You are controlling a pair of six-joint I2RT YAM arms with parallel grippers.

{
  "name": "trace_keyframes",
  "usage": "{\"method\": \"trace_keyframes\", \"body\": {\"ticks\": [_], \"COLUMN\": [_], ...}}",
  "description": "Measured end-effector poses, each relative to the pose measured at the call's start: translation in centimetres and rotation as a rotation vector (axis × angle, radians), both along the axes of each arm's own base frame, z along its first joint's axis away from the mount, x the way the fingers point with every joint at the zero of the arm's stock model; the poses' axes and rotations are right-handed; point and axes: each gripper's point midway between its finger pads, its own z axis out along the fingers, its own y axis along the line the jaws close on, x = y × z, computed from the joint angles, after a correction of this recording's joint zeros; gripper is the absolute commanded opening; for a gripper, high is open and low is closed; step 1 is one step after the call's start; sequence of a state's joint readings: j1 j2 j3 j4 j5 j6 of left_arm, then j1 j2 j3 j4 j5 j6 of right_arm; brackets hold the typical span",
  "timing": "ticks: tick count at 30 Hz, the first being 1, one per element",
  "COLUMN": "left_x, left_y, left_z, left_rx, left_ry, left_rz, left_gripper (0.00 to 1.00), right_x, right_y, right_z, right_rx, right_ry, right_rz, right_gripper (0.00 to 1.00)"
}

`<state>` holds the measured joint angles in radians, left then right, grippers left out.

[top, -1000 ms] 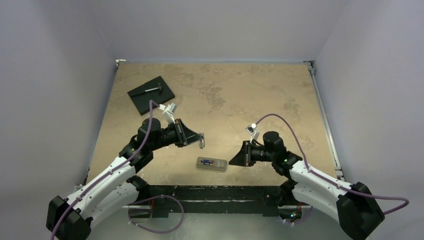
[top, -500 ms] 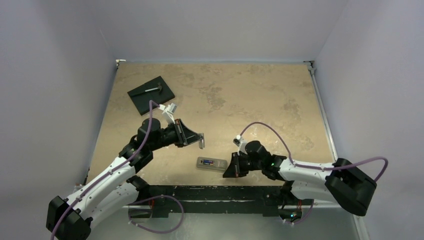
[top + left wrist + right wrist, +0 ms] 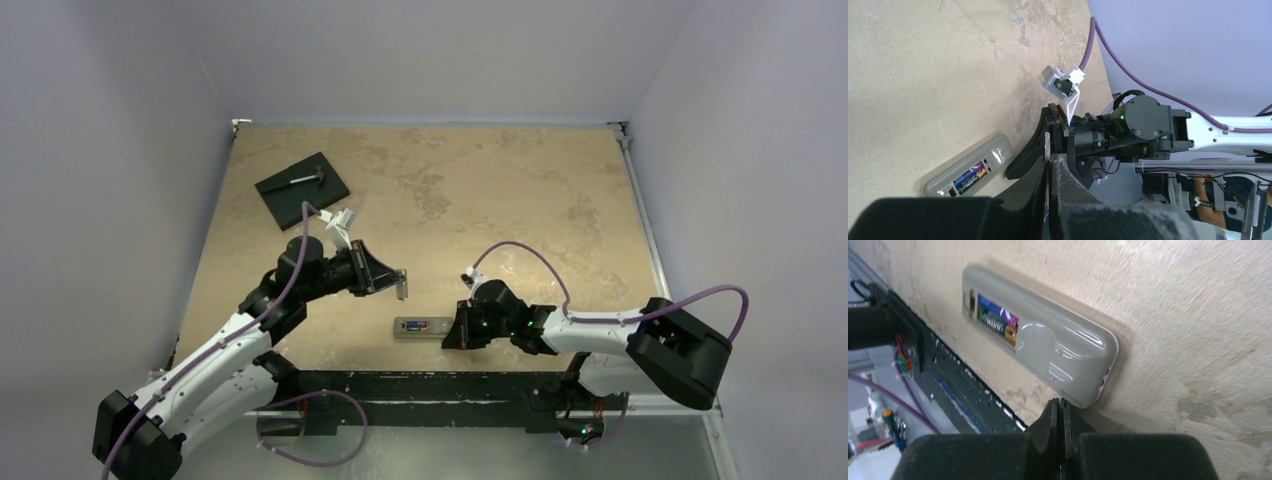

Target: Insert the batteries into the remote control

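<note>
The remote control [image 3: 418, 327] lies grey back up near the table's front edge. Its recess is uncovered and holds the two batteries [image 3: 997, 320], one purple-blue, one gold-tinted, side by side; they also show in the left wrist view [image 3: 969, 177]. My right gripper [image 3: 452, 335] is shut and empty, low on the table, its tips [image 3: 1063, 403] touching the remote's [image 3: 1058, 357] right end corner. My left gripper [image 3: 402, 284] hovers above and left of the remote [image 3: 970, 167], shut on a thin pale flat piece [image 3: 1047, 142].
A black square slab [image 3: 320, 192] with a small grey hammer-like tool [image 3: 302, 179] on it lies at the far left. The black front rail [image 3: 948, 390] runs close to the remote. The right arm [image 3: 1143, 125] fills the space in front of my left gripper.
The right arm has swung left and down, bringing its shut gripper against the remote's right end. The left arm has stayed in place; the remote has turned slightly, its right end toward the back.
</note>
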<state>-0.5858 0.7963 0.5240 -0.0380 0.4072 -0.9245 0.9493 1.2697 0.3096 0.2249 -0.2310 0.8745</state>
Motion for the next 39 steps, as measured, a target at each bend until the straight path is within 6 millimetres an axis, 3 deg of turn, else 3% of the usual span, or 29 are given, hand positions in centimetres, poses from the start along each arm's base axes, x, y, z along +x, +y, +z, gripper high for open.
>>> {"method": "trace_keyframes", "body": {"ticks": [10, 18, 29, 39], "left_x": [0.3, 0.5, 0.7, 0.5], "left_y": [-0.1, -0.2, -0.1, 0.2], "left_z": [-1.3, -2.0, -2.1, -1.1], "left_rx": [0.036, 0.053, 0.059, 0.037], "left_ry": [0.023, 0.037, 0.037, 0.013], "left_rz": [-0.005, -0.007, 0.008, 0.017], "left_gripper": [0.0, 0.0, 0.0, 0.0], "right_x": [2.8, 4.7, 7.4, 9.0], "right_y": [0.0, 1.8, 3.6, 3.8], "right_z": [0.1, 0.1, 0.3, 0.6], "right_rx": [-0.075, -0.099, -0.161, -0.247], "right_ry": [-0.044, -0.051, -0.125, -0.231], "right_rz": [-0.12, -0.143, -0.121, -0.038], "right_gripper": [0.0, 0.0, 0.0, 0.0]}}
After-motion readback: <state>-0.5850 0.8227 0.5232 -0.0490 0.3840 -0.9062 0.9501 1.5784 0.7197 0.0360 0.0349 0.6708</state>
